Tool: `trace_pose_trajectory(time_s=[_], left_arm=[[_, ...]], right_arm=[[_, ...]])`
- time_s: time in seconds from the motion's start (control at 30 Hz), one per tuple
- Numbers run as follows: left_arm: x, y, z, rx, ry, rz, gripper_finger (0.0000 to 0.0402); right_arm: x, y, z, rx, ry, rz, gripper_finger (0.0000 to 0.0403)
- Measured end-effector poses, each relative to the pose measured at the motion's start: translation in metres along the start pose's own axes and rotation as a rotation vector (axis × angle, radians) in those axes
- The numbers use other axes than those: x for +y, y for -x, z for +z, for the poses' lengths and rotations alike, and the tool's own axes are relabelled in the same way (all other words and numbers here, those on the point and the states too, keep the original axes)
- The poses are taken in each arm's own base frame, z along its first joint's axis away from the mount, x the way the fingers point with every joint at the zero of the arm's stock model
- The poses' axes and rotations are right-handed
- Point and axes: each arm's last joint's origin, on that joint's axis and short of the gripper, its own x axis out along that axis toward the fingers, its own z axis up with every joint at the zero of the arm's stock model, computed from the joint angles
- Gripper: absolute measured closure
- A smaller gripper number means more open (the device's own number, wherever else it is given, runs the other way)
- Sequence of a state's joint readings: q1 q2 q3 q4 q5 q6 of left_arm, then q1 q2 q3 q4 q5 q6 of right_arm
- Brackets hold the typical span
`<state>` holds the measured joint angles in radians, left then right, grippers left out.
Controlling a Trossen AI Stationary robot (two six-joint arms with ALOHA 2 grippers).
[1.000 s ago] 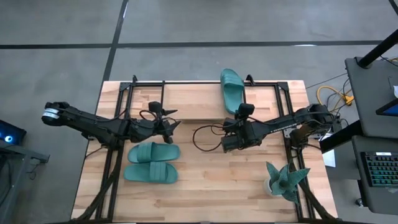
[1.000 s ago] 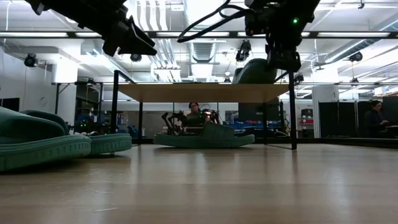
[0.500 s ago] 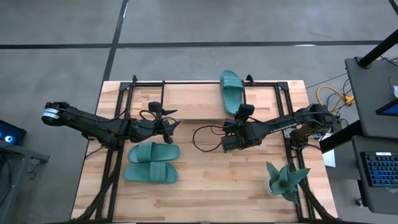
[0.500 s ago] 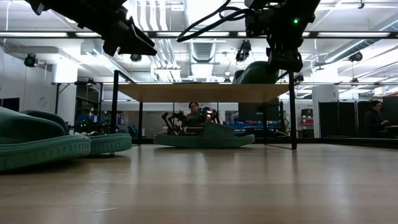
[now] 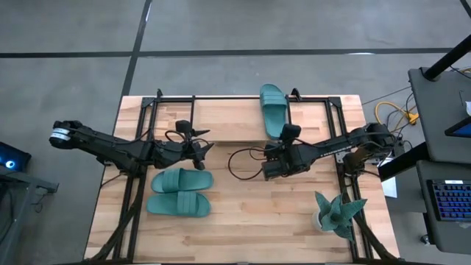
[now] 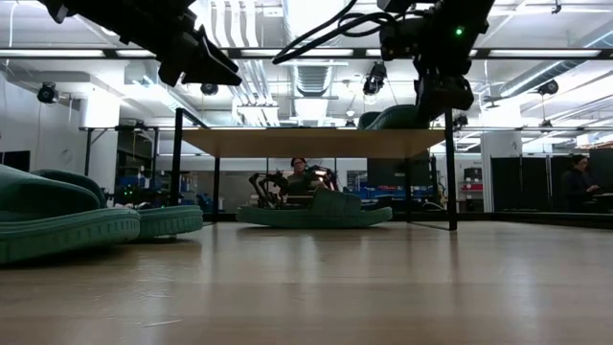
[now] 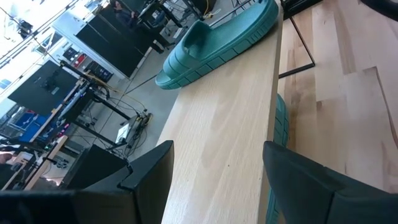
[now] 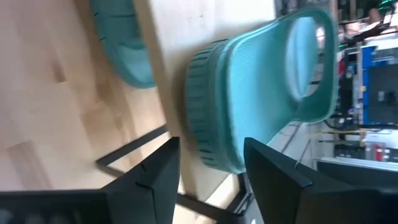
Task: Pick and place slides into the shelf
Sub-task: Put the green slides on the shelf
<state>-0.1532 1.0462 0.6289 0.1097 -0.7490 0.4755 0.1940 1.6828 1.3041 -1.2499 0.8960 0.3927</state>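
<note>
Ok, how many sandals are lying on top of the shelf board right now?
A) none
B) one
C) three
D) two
B: the overhead view shows a single sandal on the shelf board near its right end, while the pair lies on the table in front of the shelf.

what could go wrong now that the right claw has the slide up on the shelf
1. The slide on the shelf lies near the board's right end with its heel at the near edge; the open right claw is close, so backing off carelessly might drag it off.
2. A second slide sits under the shelf, so a fall could land on it.
3. The left claw hovers open near the shelf's front edge.
</note>
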Motion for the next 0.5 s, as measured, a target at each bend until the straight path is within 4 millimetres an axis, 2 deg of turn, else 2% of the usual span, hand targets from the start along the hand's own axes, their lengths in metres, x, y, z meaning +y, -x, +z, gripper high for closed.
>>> trace_pose_trajectory(time_s=[0.27, 0.5], left_arm=[[0.000, 0.000, 0.000, -0.001, 0.002, 0.000, 0.0171], [0.000, 0.000, 0.000, -0.002, 0.003, 0.001, 0.0171]], right_arm=[[-0.002, 0.005, -0.002, 0.009, -0.004, 0.057, 0.0218], [-0.015, 0.029, 0.012, -0.023, -0.068, 0.215, 0.0219]])
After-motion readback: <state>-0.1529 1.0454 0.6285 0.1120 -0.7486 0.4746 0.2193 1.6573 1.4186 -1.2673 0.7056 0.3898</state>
